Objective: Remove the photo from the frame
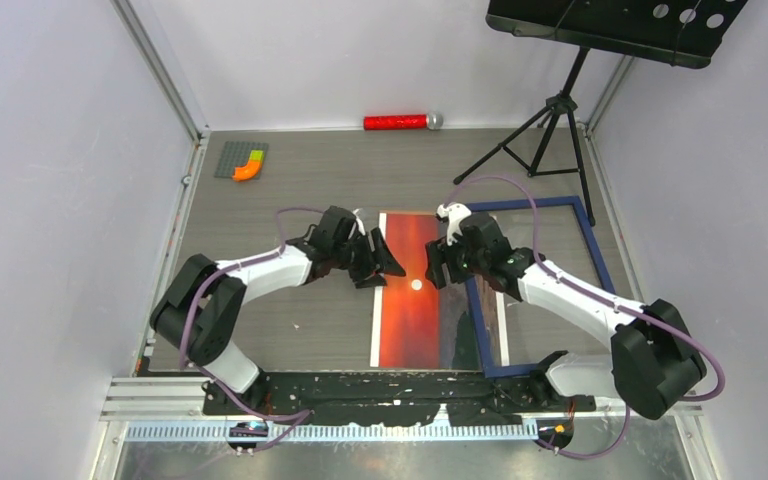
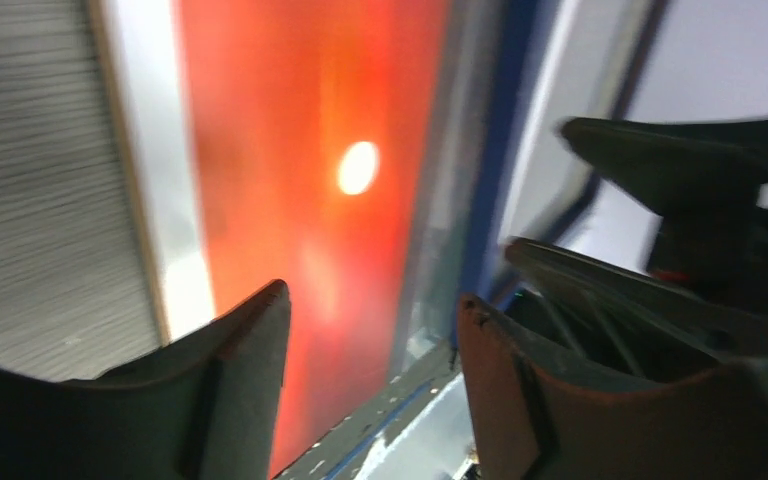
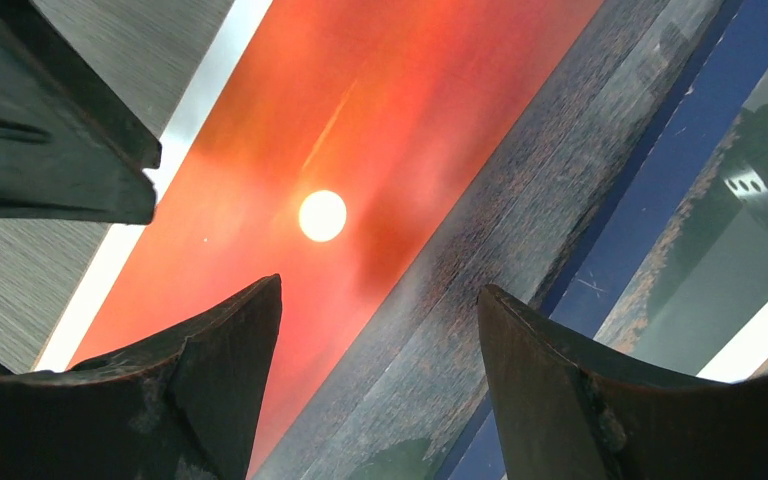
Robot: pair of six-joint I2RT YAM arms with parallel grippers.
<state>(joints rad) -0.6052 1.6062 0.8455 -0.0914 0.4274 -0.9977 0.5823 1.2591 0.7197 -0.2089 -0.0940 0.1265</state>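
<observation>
The photo (image 1: 412,310), a red-orange sunset with a small bright sun and white edges, lies flat mid-table. Its dark right band runs under the left rail of the dark blue frame (image 1: 600,270), which lies to its right. My left gripper (image 1: 392,265) is open and empty, hovering over the photo's left half. My right gripper (image 1: 432,270) is open and empty over the photo, beside the frame's left rail. The left wrist view shows the photo (image 2: 290,120) and rail (image 2: 505,150) between my left gripper's (image 2: 372,295) fingers. The right wrist view shows the photo (image 3: 390,120) and rail (image 3: 660,170) past my right gripper (image 3: 380,287).
A red cylinder (image 1: 396,122) lies at the back wall. A grey baseplate with an orange piece (image 1: 242,160) sits at the back left. A black tripod stand (image 1: 550,130) stands at the back right, close to the frame's far corner. Walls close in both sides.
</observation>
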